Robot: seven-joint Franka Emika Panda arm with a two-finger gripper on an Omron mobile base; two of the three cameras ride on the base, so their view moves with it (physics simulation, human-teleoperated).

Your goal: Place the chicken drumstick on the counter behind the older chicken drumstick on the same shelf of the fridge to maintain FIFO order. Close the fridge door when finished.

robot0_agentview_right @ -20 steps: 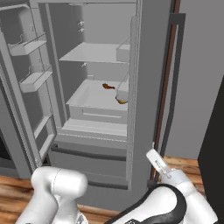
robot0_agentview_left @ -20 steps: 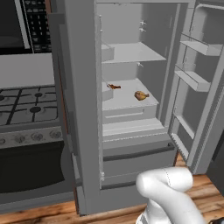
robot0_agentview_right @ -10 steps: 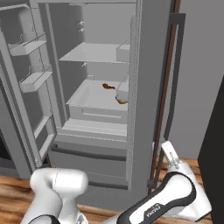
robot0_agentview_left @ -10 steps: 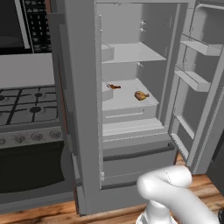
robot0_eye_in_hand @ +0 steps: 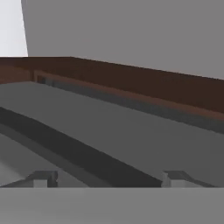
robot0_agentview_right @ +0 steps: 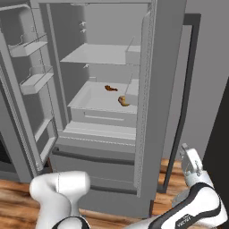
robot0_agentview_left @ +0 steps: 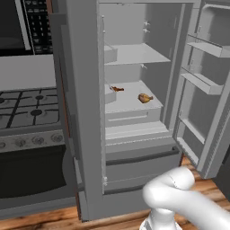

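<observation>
Kitchen, tall grey steel fridge open: slim reddish-brown drumstick behind plump golden-tan drumstick on pale shelf. My gripper spread, empty. Placement looks done; next I push door shut.

Small dark lettering on arm, too blurred to read.

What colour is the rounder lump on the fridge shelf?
Golden-tan; the plump rounded lump shows best in the left base view.
</observation>
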